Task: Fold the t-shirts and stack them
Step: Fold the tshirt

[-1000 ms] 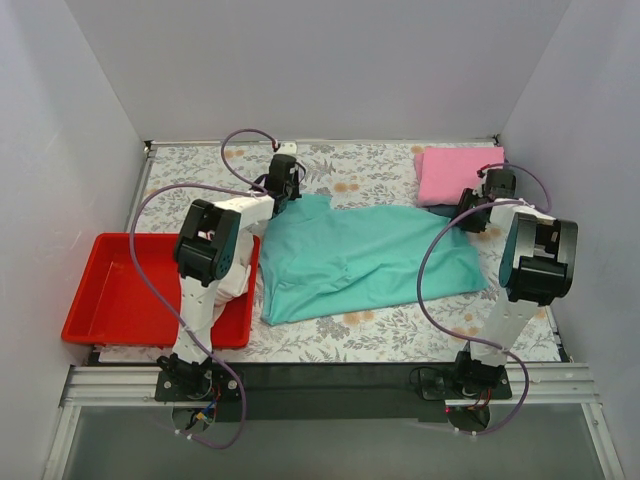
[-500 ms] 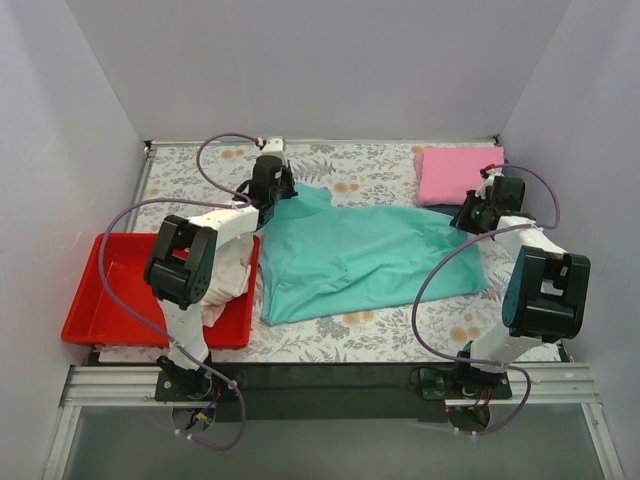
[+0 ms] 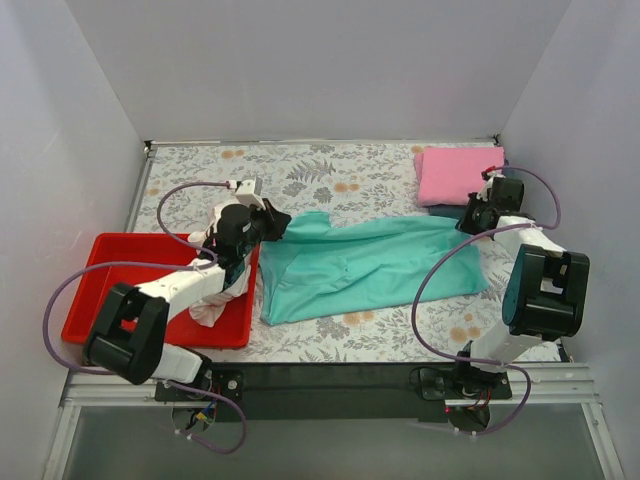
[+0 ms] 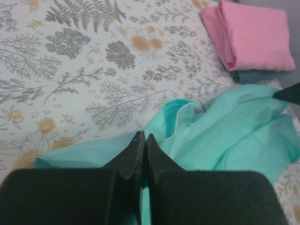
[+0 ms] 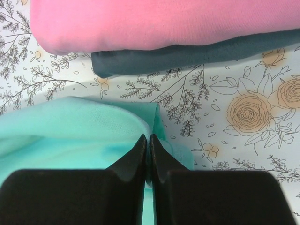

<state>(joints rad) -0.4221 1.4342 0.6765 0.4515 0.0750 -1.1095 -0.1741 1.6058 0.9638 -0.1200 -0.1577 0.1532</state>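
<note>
The teal t-shirt (image 3: 370,268) lies partly folded across the middle of the table. My left gripper (image 3: 277,226) is shut on its left upper edge (image 4: 173,122). My right gripper (image 3: 468,217) is shut on its right upper corner (image 5: 93,126). A folded pink t-shirt (image 3: 455,175) lies on a folded dark blue-grey t-shirt (image 5: 187,54) at the back right; both also show in the left wrist view, pink (image 4: 253,33). A white t-shirt (image 3: 215,300) lies in the red tray, partly under my left arm.
The red plastic tray (image 3: 120,290) stands at the front left edge of the table. White walls close in the back and both sides. The flowered tablecloth (image 3: 330,175) shows behind the teal shirt.
My left gripper has pulled the teal shirt's far left edge up and toward the front. My right gripper has stayed near the pink stack.
</note>
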